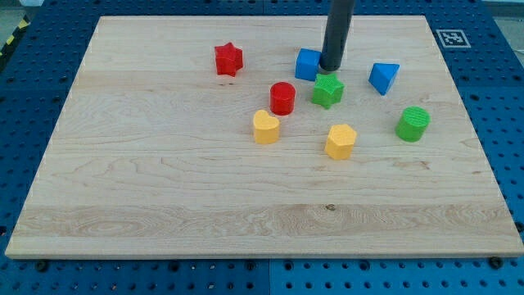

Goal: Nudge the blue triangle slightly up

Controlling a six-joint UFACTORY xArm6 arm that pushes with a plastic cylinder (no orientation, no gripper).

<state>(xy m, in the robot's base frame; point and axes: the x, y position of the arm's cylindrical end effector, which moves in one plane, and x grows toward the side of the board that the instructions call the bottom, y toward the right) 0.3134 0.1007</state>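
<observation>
The blue triangle [383, 78] lies on the wooden board [164, 180] at the view's upper right. My tip [331, 68] stands to its left, about a block's width away and not touching it. The tip sits at the right side of a blue cube [308, 64] and just above a green star [327, 90]. The dark rod rises from the tip out of the view's top.
A red star [228, 59] lies at the upper left of the group. A red cylinder [282, 97] sits left of the green star. A yellow heart [265, 127] and a yellow hexagon [340, 141] lie lower. A green cylinder [413, 124] is below the blue triangle.
</observation>
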